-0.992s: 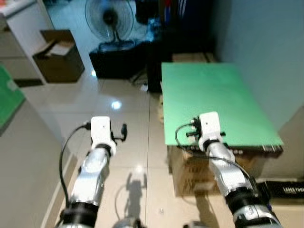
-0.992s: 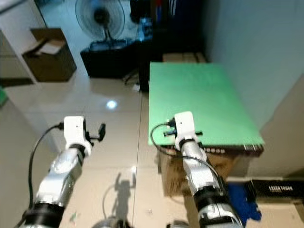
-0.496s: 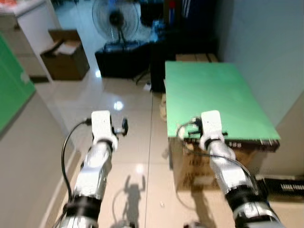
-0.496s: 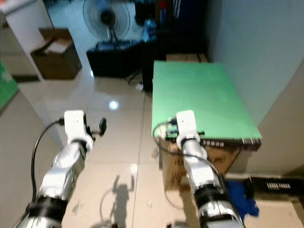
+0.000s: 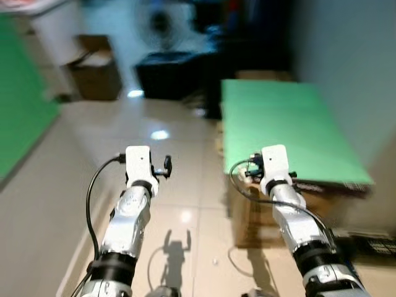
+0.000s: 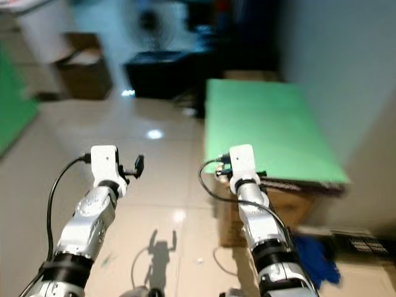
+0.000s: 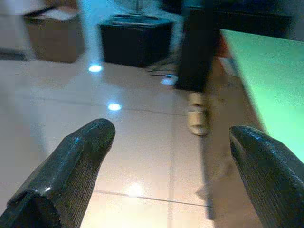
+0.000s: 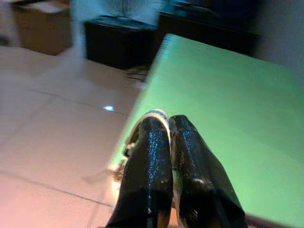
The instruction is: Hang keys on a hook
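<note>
Glossy pale floor tiles (image 5: 179, 142) run ahead towards a blurred dark cabinet and standing fan, and no hook can be made out. The small metal key ring with a pale band (image 8: 142, 130) sits pinched between the closed black fingers of the right tool (image 8: 170, 124), hanging past the near edge of the green-topped table (image 8: 228, 99), while the left tool (image 7: 171, 142) is spread wide and empty. Carrying well probably means holding that pinch firm, walking steadily, and finding the hook before reaching.

Head views soft w/ motion blur, worst toward the far background; arms stay sharper. Cool, dim indoor light. Ceiling-lamp glare spots on glossy floor (image 5: 159, 134), arm shadows below. Wrist views grainy, bluish, backgrounds out of focus.
</note>
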Motion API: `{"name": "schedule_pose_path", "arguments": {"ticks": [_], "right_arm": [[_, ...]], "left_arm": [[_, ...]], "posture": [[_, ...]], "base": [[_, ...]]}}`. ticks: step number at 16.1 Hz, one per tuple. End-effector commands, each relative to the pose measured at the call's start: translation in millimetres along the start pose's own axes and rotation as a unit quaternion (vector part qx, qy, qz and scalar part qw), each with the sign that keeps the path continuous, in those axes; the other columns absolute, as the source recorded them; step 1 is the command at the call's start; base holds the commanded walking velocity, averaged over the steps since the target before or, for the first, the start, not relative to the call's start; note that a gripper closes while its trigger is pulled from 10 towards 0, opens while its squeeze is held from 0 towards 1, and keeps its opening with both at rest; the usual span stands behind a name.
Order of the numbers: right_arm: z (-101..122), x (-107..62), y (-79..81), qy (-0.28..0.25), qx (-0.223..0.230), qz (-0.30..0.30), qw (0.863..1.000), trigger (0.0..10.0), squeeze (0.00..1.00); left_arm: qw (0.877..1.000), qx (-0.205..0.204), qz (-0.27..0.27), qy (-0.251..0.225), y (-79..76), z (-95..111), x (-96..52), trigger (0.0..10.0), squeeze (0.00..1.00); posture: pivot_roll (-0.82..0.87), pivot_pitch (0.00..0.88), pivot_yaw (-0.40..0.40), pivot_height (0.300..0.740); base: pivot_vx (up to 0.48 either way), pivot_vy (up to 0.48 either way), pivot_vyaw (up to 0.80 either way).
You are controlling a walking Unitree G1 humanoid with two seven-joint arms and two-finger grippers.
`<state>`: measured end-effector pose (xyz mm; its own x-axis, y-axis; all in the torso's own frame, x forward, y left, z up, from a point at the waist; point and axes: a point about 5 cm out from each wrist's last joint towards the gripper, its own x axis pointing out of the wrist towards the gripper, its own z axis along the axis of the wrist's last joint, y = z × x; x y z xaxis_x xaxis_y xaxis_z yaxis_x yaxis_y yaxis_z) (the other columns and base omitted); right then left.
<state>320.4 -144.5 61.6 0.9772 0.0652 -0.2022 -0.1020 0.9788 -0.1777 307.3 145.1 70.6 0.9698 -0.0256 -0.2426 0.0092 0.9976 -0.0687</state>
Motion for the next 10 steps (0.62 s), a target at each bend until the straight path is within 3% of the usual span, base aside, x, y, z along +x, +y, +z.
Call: {"name": "schedule_pose_path", "arguments": {"ticks": [1, 10], "right_arm": [[6.5, 3.6, 2.7, -0.008, 0.007, 0.003, 1.000, 0.0, 0.00], [3.1, 5.8, 6.7, 0.003, -0.007, 0.025, 1.000, 0.0, 0.00]], "left_arm": [[1.000, 0.004, 0.007, -0.001, 0.5, 0.1, 1.0, 10.0, 0.00], [1.000, 0.001, 0.027, -0.003, -0.3, 0.0, 2.2, 10.0, 0.00]], "posture": [[-0.14, 0.000, 0.061, 0.723], [-0.13, 0.000, 0.042, 0.723]], "base": [[0.000, 0.000, 0.80], [0.000, 0.000, 0.80]]}}
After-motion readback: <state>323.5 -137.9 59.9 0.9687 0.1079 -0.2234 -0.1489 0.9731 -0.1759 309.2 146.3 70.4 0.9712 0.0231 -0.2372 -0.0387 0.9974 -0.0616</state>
